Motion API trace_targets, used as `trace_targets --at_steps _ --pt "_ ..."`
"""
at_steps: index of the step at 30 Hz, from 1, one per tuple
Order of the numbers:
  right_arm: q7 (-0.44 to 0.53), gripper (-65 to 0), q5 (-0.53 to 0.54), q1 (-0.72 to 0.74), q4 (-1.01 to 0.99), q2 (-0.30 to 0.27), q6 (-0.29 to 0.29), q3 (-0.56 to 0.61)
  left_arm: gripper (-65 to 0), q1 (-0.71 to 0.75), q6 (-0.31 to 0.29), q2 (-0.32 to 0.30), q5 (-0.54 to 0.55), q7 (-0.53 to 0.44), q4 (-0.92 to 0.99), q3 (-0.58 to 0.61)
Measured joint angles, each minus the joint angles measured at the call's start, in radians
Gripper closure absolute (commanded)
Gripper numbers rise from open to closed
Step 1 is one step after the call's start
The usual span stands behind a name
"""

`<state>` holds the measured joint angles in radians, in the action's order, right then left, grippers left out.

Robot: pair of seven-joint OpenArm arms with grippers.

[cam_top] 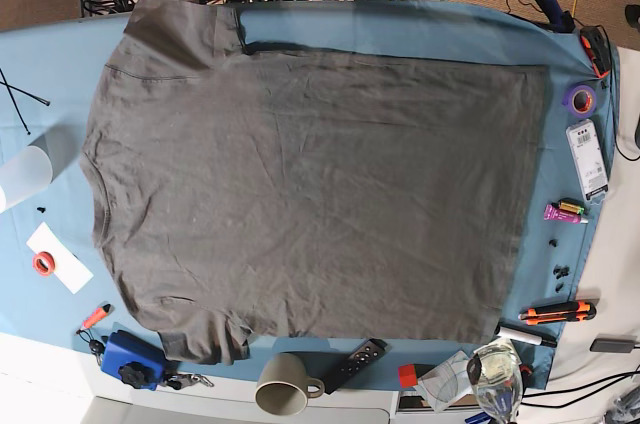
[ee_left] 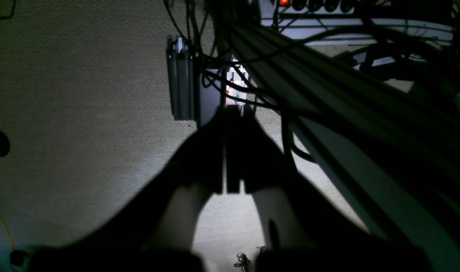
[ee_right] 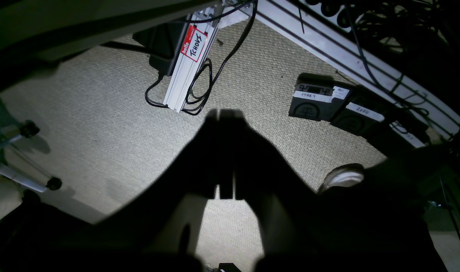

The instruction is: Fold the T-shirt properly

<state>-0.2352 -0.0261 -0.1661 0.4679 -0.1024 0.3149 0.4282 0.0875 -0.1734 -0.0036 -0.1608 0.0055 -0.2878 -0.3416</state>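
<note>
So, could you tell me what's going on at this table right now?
Nothing is being handled at the moment. The T-shirt lies spread flat and unfolded on the blue table cloth, wrinkled, with small tools and a mug around its edges. Both arms are off the table: the left gripper and right gripper are shut and empty, pointing at the carpeted floor.

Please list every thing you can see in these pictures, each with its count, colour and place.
Dark charcoal-grey cotton T-shirt: one, spread flat, mid-table.
Blue table cloth: one, under it.
Grey ceramic mug: one, near edge.
Black remote control: one, beside mug.
Purple tape roll: one, base view's right edge.
Orange utility knife: one, lower right.
Black boxes with white labels: three, on floor.
Left end effector: shut, above carpet.
Right end effector: shut, above carpet.
</note>
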Motion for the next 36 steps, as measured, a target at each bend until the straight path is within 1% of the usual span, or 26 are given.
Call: trace_targets --at_steps 16,23,32,36 --pt "-0.001 0.0 0.0 0.0 0.0 0.0 0.0 0.0 0.0 -0.002 0.0 0.0 0.002 0.0 -0.027 0.0" --pt "-0.019 0.0 0.0 0.0 0.002 0.0 0.0 0.0 0.0 -0.001 0.0 0.0 0.102 0.0 -0.027 0.0" --pt "-0.019 0.0 0.0 0.0 0.002 0.0 0.0 0.0 0.0 0.0 -0.004 -0.017 0.113 0.0 -0.027 0.0" --pt "-0.061 0.0 0.0 -0.001 0.003 -0.002 0.0 0.0 0.0 0.004 -0.003 -0.027 0.113 -0.001 -0.027 0.0"
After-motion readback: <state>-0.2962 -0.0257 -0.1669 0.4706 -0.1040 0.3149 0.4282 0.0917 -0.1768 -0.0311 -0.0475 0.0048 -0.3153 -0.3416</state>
